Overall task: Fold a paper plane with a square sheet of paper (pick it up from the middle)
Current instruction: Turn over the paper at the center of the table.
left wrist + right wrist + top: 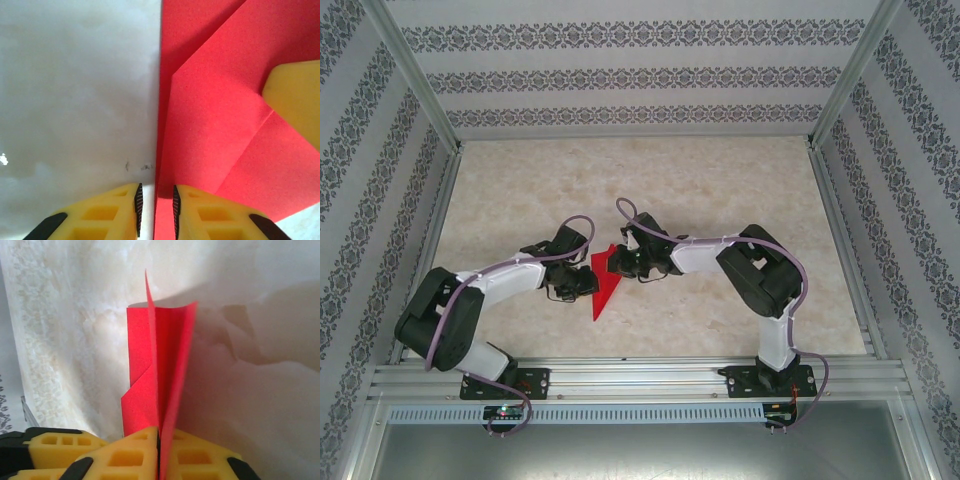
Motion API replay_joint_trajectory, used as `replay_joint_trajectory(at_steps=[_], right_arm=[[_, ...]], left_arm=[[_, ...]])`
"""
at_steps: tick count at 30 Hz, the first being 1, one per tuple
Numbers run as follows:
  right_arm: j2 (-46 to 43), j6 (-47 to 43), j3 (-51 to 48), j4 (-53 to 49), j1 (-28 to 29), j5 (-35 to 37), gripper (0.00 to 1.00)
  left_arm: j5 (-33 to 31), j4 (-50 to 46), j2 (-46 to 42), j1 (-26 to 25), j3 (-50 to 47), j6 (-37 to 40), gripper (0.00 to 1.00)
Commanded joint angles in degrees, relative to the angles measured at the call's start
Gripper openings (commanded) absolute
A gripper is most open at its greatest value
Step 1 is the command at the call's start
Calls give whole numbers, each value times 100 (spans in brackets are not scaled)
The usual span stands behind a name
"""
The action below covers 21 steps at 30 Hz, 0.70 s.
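The square sheet of paper (604, 287) is bright red and folded into a narrow pointed dart, like a paper plane, lying between the two arms with its tip toward the near edge. My right gripper (620, 263) (159, 450) is shut on the folded layers (157, 355), which stand on edge and fan apart beyond the jaws. My left gripper (582, 283) (156, 205) is narrowly open, its jaws straddling the paper's left edge (215, 125) without pinching it. A yellow finger (295, 105) of the right gripper lies on the paper at the right of the left wrist view.
The table (720, 190) is pale marbled, fenced by metal rails (640, 375) and patterned walls. Both arms reach inward and meet at mid-table, close together.
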Motion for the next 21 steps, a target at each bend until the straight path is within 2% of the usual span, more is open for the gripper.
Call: replay_joint_trajectory(at_steps=[1, 4, 7, 9, 12, 14, 17, 19, 21], right_arm=[[-328, -402, 218, -494, 15, 166, 9], [-581, -781, 378, -1169, -23, 351, 7], [-980, -1450, 730, -2496, -42, 1015, 7], [-1273, -1929, 1014, -3469, -33, 1748, 8], [-1616, -2518, 1512, -4914, 55, 3256, 7], [-1645, -2808, 1928, -5876, 234, 4561, 7], [-1390, -2780, 2496, -7047, 495, 6226, 7], [-1166, -2613, 2789, -7537, 608, 6797, 7], [-946, -2468, 2957, -7723, 707, 7013, 7]], left_arm=[[-111, 48, -493, -29, -77, -139, 26], [-473, -131, -972, -29, -111, -150, 26], [-1084, -443, -1434, -20, -140, -177, 26], [-1462, -606, -1740, -24, -195, -203, 26], [-1935, -698, -2233, 2, -381, -357, 27], [-2202, -750, -2577, 15, -510, -493, 28], [-2574, -903, -3054, 38, -679, -683, 31], [-2789, -954, -3367, 44, -793, -807, 33], [-2991, -1021, -3648, 52, -903, -950, 34]])
